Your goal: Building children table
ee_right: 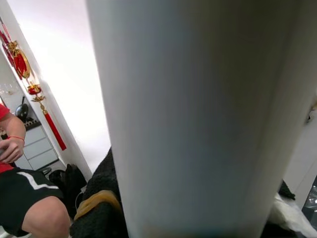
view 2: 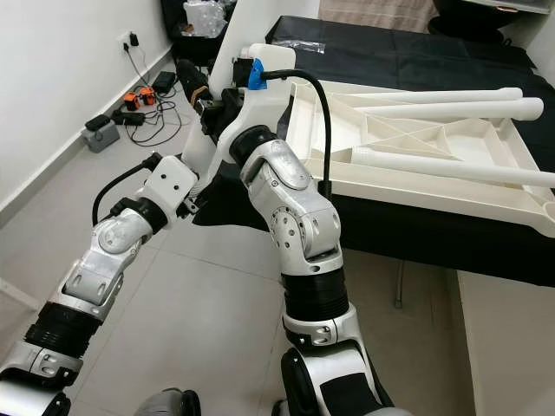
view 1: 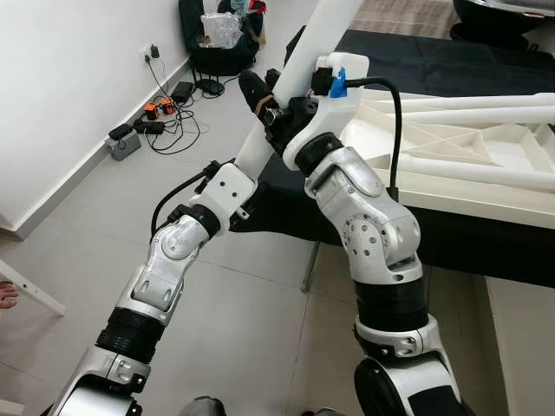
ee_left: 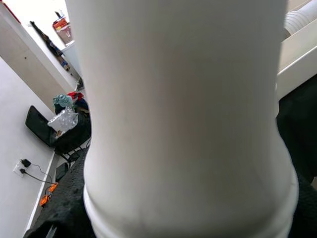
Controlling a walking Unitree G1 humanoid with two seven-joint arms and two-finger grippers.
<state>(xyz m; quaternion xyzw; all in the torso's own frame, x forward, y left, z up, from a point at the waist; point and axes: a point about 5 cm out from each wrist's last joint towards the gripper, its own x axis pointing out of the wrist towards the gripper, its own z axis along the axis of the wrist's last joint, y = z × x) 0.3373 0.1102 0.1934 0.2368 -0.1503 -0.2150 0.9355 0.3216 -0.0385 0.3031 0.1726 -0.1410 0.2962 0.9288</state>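
both arms are raised to a white table leg (view 1: pixel 295 78) that stands tilted at the near left corner of the upturned white tabletop (view 2: pixel 451 186), which lies underside up on a black-covered surface (view 2: pixel 408 61). the left gripper (view 1: pixel 257 94) meets the leg from its left side and the right gripper (view 1: pixel 290 117) meets it from the tabletop side higher up, so the leg is bracketed between them. whether either pair of fingers is clamped on the leg or merely resting against it cannot be told, as the leg and wrists hide the fingertips. both wrist views look straight onto the white shaft at close range, which agrees with contact or near contact. judgement: the two-sided hold serves to steady a long piece while its end is seated at the corner; the seat itself is hidden. three further legs (view 2: pixel 451 108) lie loose across the ribbed underside, well apart from the grippers, evidently awaiting fitting. a person's bare knee (ee_right: pixel 42 218) appears in the right wrist view. chargers and cables (view 1: pixel 156 117) lie on the floor by the wall.
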